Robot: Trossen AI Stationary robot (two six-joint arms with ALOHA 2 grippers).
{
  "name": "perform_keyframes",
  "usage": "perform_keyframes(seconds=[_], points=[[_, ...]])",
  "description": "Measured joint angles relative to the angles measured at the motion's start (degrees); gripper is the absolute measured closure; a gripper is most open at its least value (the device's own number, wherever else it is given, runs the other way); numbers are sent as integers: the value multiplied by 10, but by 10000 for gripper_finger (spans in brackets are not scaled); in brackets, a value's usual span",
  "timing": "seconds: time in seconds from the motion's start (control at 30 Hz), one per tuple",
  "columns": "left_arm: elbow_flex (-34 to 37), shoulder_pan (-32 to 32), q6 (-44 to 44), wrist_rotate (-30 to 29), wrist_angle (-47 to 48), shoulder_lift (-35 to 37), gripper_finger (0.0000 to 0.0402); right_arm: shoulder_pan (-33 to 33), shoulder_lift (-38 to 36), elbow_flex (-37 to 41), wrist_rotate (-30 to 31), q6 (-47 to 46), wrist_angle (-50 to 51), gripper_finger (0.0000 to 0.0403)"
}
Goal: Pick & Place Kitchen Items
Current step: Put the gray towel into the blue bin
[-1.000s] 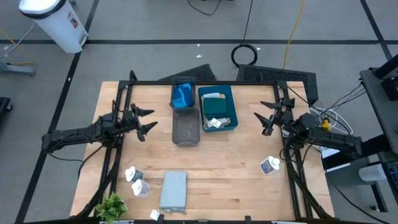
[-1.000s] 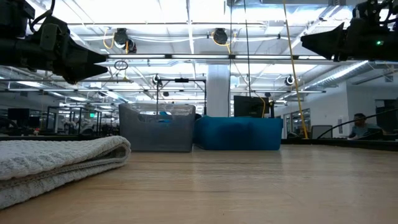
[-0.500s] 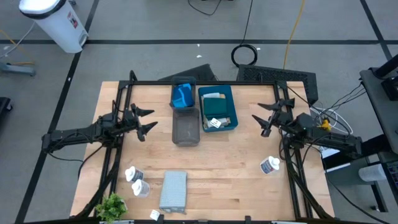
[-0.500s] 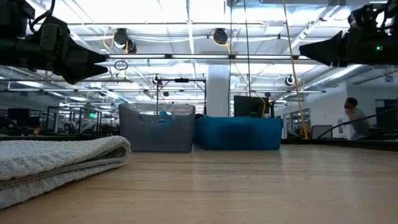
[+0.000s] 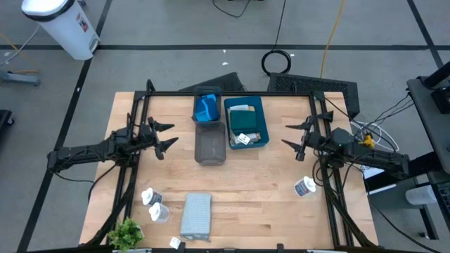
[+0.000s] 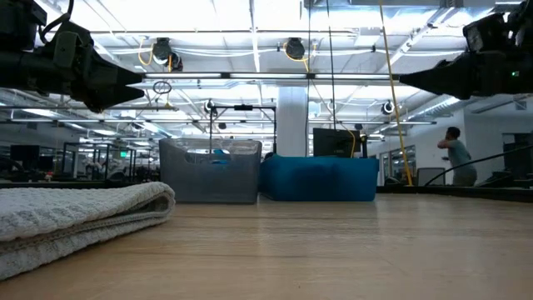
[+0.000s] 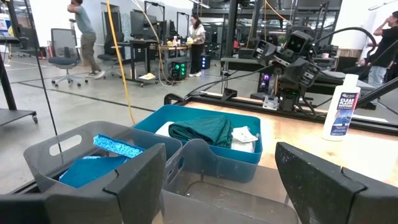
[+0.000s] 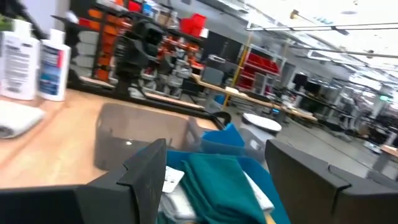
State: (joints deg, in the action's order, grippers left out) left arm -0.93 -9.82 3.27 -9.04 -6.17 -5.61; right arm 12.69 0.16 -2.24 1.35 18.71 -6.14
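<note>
A grey folded cloth (image 5: pixel 196 215) lies flat near the table's front edge, and two white bottles (image 5: pixel 155 204) stand to its left. A third white bottle (image 5: pixel 304 186) stands at the front right. A grey tray (image 5: pixel 207 105) holds a blue sponge (image 7: pixel 118 147) on a deep blue cloth (image 7: pixel 84 171). A teal tray (image 5: pixel 261 112) holds a dark teal cloth (image 8: pixel 217 180) and white items. My left gripper (image 5: pixel 170 134) is open and empty, left of the trays. My right gripper (image 5: pixel 286 135) is open and empty, right of the teal tray.
An empty grey tray (image 5: pixel 209 143) stands in front of the tray with the sponge. A small green plant (image 5: pixel 125 232) stands at the front left corner. A black frame (image 5: pixel 232 94) runs round the table's far and side edges. A person (image 6: pixel 454 154) stands in the room beyond.
My right gripper has gone toward the table's left, closer to the teal tray, and has dropped a little. It stays open and empty. A person in the room behind has walked to the left.
</note>
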Motion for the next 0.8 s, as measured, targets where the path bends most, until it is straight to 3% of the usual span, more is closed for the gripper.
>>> perform_keyframes(seconds=[0.13,0.37,0.8], points=[[0,0,0,0,0,0,94,0,0,0,15,11,11,155],[0,0,0,0,0,0,94,0,3,0,108,11,13,155],[0,0,3,0,-12,0,94,0,3,0,106,1,8,154]])
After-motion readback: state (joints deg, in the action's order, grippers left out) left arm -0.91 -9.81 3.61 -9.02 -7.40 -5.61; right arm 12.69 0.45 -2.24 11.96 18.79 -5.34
